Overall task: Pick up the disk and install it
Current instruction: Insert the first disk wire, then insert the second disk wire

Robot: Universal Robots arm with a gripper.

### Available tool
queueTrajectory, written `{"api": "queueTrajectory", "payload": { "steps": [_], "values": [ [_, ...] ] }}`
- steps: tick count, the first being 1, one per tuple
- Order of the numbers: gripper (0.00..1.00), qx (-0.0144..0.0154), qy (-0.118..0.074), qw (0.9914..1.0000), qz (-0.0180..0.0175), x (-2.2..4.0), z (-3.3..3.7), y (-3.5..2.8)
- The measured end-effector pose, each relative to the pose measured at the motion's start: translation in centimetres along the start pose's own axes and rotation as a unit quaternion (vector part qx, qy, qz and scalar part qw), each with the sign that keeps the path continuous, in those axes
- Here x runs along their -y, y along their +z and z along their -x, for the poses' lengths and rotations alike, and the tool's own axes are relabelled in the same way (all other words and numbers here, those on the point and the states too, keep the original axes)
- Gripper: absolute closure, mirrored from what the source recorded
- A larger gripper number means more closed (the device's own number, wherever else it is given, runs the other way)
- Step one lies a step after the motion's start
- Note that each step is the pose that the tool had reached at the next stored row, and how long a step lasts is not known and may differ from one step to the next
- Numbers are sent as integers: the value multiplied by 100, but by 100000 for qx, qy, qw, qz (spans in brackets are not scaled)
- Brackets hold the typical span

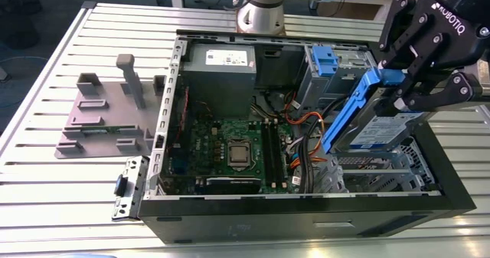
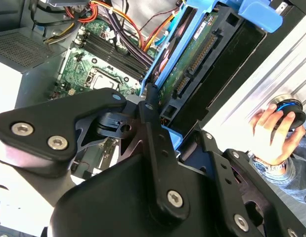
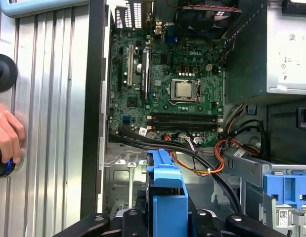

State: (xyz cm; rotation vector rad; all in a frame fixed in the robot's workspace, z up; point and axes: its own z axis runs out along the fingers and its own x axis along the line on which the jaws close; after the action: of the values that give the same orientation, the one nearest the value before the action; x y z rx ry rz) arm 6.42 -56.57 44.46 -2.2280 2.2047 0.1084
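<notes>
We see the gripper (image 1: 398, 89) with its jaws clamped on the disk (image 1: 375, 129), held tilted above the open computer case (image 1: 164, 126) at the exterior view's right. The gripper hides the disk's upper end.

slatted metal table (image 1: 46, 172); on it open computer case (image 1: 306, 223) (lidless), grey fixture (image 1: 107, 117)

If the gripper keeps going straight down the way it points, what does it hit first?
Probably the metal drive cage in the case: the gripper, jaws shut on the disk, points the disk's lower end there. Depth is unclear.
</notes>
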Motion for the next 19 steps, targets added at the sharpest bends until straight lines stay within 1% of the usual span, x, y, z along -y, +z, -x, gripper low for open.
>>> {"api": "queueTrajectory", "payload": {
  "steps": [5,7,9,12,13,17,19],
  "values": [
    [63,-5,2,100000,-2,-1,-83,-4],
    [63,-7,6,100000,-2,-2,-106,-4],
    [63,1,1,100000,-6,-11,-108,1],
    [63,-5,3,100000,-4,-73,-109,12],
    [63,-1,6,100000,-4,-84,-109,15],
    [63,-12,-3,100000,-2,-89,-110,18],
    [63,-13,3,100000,1,-89,-124,19]
  ]
}}
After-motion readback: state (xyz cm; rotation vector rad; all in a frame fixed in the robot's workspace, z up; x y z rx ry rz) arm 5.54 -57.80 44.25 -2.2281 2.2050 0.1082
